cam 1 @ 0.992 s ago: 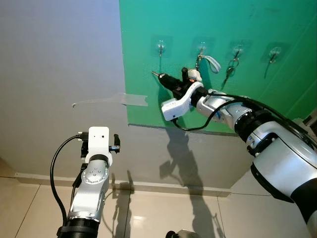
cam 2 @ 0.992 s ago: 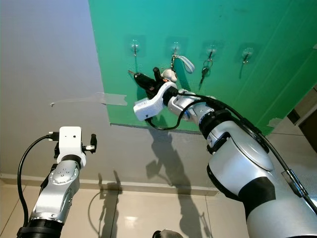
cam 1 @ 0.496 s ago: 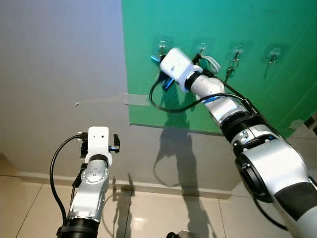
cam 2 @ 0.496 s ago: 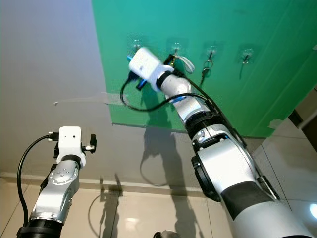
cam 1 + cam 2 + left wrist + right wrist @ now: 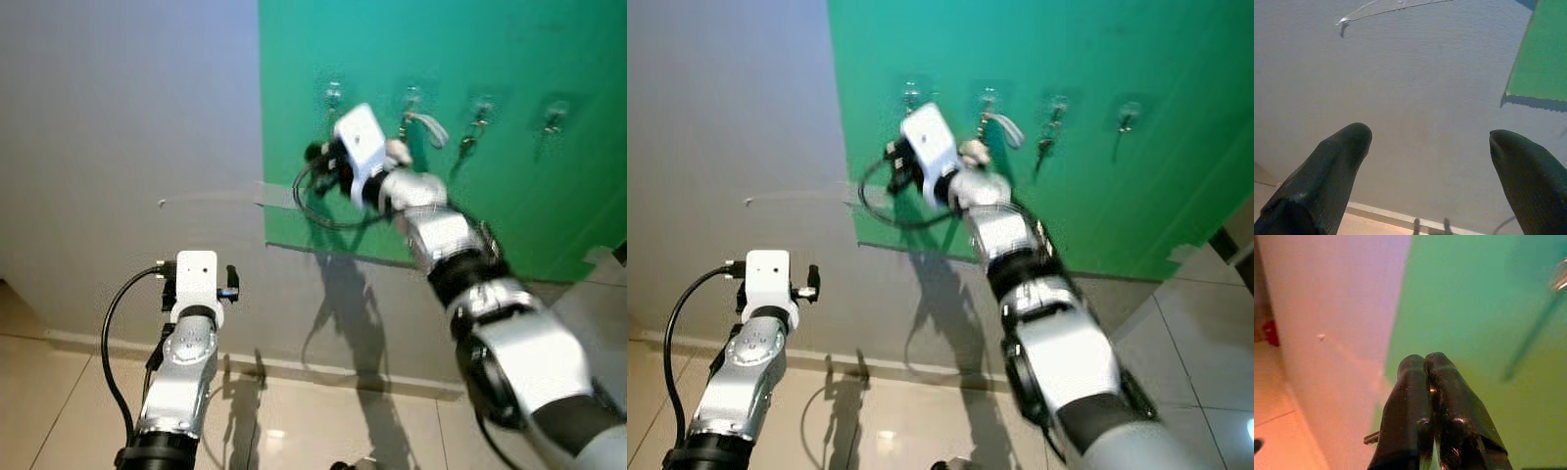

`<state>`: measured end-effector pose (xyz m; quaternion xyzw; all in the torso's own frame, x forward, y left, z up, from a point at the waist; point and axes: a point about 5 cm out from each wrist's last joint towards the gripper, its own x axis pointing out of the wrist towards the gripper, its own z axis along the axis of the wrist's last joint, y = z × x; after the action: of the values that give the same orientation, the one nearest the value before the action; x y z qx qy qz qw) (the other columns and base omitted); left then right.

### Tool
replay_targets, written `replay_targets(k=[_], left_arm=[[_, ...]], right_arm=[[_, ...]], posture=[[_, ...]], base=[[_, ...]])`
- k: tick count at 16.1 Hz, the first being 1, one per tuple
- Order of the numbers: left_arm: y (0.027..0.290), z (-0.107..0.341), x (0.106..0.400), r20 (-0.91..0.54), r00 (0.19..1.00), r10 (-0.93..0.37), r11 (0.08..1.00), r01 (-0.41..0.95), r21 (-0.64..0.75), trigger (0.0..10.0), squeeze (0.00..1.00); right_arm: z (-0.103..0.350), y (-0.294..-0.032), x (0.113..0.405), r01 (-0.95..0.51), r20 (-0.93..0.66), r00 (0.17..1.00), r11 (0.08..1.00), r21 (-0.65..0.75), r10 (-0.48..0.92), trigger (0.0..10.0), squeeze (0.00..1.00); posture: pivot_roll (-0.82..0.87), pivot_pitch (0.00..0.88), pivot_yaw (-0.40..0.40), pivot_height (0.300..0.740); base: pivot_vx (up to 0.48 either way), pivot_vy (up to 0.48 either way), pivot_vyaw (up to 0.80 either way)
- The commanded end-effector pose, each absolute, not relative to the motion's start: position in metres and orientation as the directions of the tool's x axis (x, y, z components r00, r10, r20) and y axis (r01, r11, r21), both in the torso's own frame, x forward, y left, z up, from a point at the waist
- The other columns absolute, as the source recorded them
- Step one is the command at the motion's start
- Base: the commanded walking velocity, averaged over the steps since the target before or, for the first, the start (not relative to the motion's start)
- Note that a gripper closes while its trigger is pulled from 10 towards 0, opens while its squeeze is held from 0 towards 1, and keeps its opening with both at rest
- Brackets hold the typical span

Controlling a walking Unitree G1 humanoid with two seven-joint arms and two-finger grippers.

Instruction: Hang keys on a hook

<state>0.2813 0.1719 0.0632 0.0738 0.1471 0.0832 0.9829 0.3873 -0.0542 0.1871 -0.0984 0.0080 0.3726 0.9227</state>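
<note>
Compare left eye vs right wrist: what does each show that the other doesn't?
Left eye alone: four wall hooks, with the bare leftmost hook, a white strap on the second and hanging keys on the third, plus the idle left gripper. Right wrist alone: the right gripper shut, metal glinting between its fingers and a bit poking out near their base, likely the keys. Shared: the green panel and the grey wall.

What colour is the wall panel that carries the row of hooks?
Green; the flat green wall panel shows best in the left eye view.
</note>
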Motion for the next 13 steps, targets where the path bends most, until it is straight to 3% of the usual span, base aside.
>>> replay_targets(k=[1,4,5,7,8,10,12,13], left_arm=[[0.172,0.064,0.281,-0.274,0.942,0.194,0.973,-0.148,0.179,10.0,0.0],[0.177,0.064,0.278,-0.272,0.939,0.208,0.97,-0.163,0.18,10.0,0.0],[0.182,0.064,0.276,-0.272,0.936,0.226,0.966,-0.178,0.187,10.0,0.0],[0.187,0.064,0.275,-0.275,0.93,0.243,0.96,-0.19,0.206,10.0,0.0],[0.19,0.064,0.276,-0.276,0.928,0.252,0.958,-0.198,0.207,10.0,0.0],[0.194,0.067,0.274,-0.269,0.93,0.25,0.966,-0.222,0.13,10.0,0.0],[0.224,0.062,0.249,-0.308,0.928,0.21,0.972,-0.232,-0.036,10.0,0.0],[0.233,0.057,0.239,-0.335,0.925,0.176,0.972,-0.218,-0.091,10.0,0.0]], right_arm=[[0.189,-0.059,0.383,-0.669,-0.059,0.743,0.738,-0.082,0.667,10.0,0.0],[0.181,-0.077,0.367,-0.584,-0.069,0.802,0.803,0.119,0.594,10.0,0.0],[0.177,-0.093,0.349,-0.543,-0.09,0.822,0.822,0.173,0.562,10.0,0.0],[0.183,-0.107,0.337,-0.487,-0.091,0.856,0.853,0.189,0.509,10.0,0.0],[0.189,-0.119,0.326,-0.465,-0.05,0.883,0.884,0.051,0.467,10.0,0.0],[0.166,-0.139,0.307,-0.472,-0.086,0.878,0.881,0.015,0.472,10.0,0.0],[0.072,-0.193,0.259,-0.327,-0.335,0.882,0.942,0.072,0.332,10.0,0.0],[0.061,-0.196,0.248,-0.273,-0.361,0.88,0.951,0.145,0.308,10.0,0.0]], posture=[[0.02,0.0,-0.099,0.74],[0.02,0.0,-0.116,0.74],[0.02,0.0,-0.116,0.74],[0.02,0.0,-0.113,0.74],[0.01,0.0,-0.109,0.74],[0.0,0.0,-0.098,0.74],[-0.02,0.0,-0.06,0.74],[-0.03,0.0,-0.038,0.74]], base=[[0.0,0.0,0.0],[0.0,0.0,0.0],[0.0,0.0,0.0],[0.0,0.0,0.0],[0.0,0.0,0.0],[0.0,0.0,0.0],[0.0,0.0,0.0],[0.0,0.0,0.0]])
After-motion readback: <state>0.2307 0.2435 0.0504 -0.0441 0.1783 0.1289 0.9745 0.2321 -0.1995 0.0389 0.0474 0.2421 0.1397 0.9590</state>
